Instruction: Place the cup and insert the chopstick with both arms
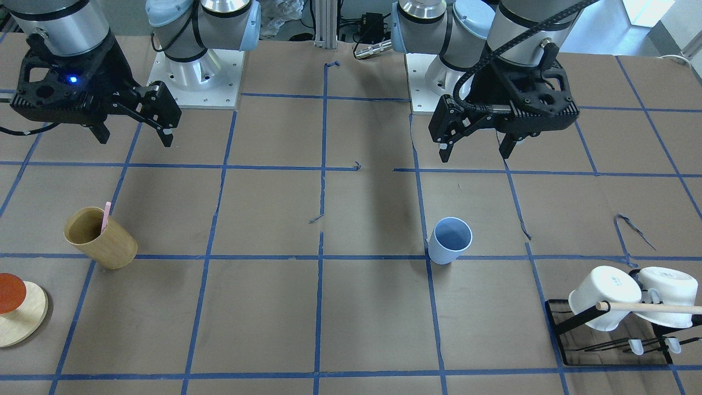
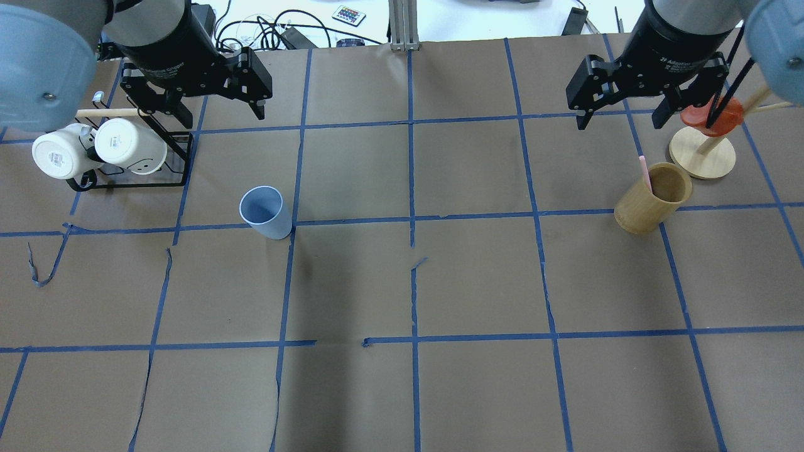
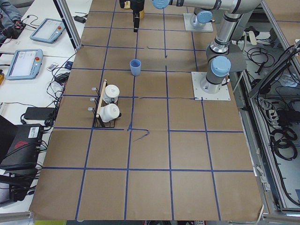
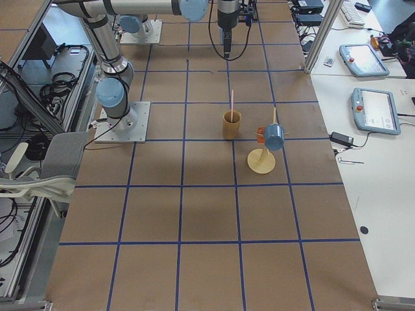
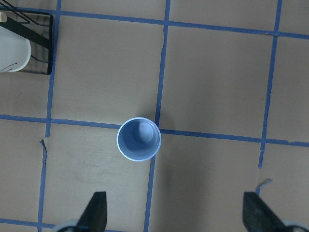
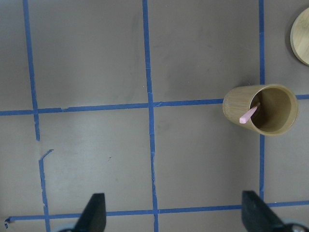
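1. Start from the table: brown paper under a blue tape grid.
2. Look up for the left gripper, high over the left half with its fingers spread and nothing held. Same for the right gripper over the right half.
3. Skip the mug rack at the far left.
4. Find the bamboo holder upright on the right.
5. Find the blue cup upright on the left, nearer than the rack. Probably light, stiff and smooth, so easily tipped. Grip across the upper wall.
6. Spot the pink chopstick leaning inside the holder, top poking out. Thin, rigid and apt to swivel. Pinch the exposed end.
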Available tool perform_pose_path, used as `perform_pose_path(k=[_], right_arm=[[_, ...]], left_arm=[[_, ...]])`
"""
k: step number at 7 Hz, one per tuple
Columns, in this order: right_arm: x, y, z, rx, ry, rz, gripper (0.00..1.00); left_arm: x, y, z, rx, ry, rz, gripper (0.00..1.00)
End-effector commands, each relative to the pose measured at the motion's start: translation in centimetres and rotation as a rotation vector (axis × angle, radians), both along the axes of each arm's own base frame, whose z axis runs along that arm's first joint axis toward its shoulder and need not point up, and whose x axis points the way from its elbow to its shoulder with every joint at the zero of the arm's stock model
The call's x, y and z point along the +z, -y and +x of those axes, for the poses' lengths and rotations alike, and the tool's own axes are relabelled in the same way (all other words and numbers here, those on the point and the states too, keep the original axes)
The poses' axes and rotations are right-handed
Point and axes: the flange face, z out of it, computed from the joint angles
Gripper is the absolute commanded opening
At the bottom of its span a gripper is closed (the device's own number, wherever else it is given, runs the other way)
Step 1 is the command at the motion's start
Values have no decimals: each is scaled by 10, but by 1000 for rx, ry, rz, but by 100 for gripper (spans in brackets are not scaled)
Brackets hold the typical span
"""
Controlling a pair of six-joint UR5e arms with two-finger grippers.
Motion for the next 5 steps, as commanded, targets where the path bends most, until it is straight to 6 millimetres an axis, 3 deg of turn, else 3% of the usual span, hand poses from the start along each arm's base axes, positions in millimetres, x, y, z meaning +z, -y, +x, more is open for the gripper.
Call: perform_pose_path(k=[1,3,4,5], right_arm=[[-1,0,0,1,0,5,100],[-5,-3,-2,-5,0,44,100],[-10,4,-21,-105,5,53,100],[-13,15,-63,-270,41,60,100]], left_arm=[[-4,0,2,-25,6,13,100],[-13,5,11,-58,12,33,100],[-49,8,41,-134,20,95,100],[-100,17,84,-69,10,86,100]])
